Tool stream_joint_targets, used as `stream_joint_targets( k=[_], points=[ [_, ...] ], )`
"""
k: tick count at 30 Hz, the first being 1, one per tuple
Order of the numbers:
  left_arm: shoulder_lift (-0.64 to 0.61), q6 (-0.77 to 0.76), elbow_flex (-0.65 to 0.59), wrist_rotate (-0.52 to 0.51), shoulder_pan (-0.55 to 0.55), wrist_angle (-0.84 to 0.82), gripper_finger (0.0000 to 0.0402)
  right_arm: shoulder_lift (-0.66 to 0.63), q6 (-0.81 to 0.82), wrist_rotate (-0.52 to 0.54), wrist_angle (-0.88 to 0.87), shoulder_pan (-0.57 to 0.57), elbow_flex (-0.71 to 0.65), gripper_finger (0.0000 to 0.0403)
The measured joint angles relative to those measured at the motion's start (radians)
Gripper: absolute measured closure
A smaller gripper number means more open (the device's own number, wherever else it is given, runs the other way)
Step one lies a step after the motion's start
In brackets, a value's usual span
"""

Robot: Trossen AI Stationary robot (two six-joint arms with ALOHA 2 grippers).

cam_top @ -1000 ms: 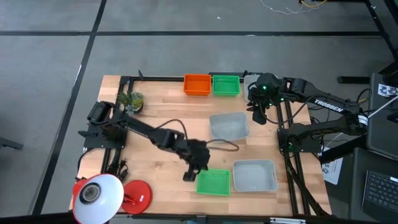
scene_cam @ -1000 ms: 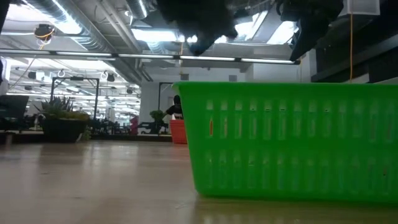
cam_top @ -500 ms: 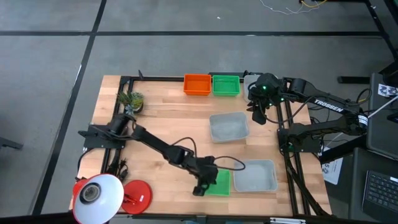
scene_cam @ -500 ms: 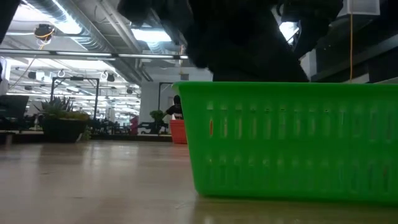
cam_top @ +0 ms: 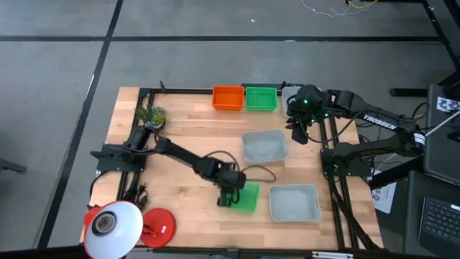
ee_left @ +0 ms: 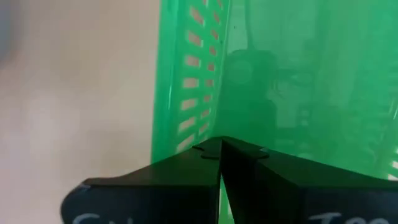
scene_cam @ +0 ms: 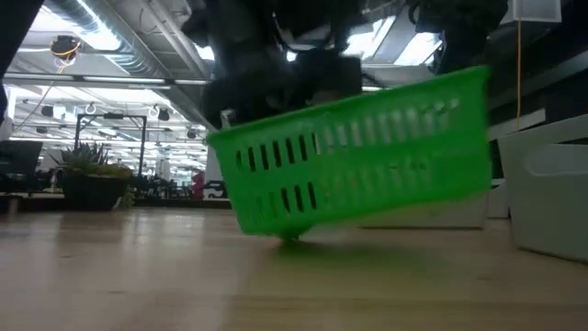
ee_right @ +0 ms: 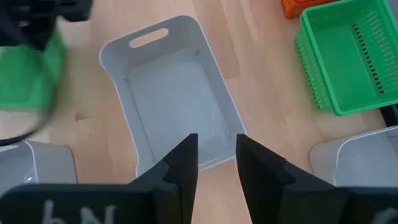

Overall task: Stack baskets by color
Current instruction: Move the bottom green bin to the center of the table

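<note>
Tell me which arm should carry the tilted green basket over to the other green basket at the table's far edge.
Left. The left gripper has its jaws shut and pushing against the inside of the tilted green basket, one edge lifted off the table. The right gripper hangs open and empty near the far green basket.
</note>
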Motion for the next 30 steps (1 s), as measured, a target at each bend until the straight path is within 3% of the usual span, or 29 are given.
stream_joint_targets(
  k=[9,17,24,30],
  points=[
    [-0.034,0.13,-0.003,-0.01,0.192,-0.213,0.0401,0.0,-0.001,0.0,-0.049,0.0,0.0,0.0295],
    [-0.058,0.163,-0.007,-0.042,0.288,-0.498,0.0401,0.0,-0.001,0.0,-0.081,0.0,0.0,0.0295],
    [-0.057,0.18,-0.007,-0.148,0.376,-0.37,0.0401,0.0,0.003,0.0,-0.083,0.0,0.0,0.0295],
    [-0.057,0.244,-0.006,-0.169,0.432,-0.062,0.0402,0.0,0.004,0.0,-0.089,0.0,0.0,0.0295]
  ],
)
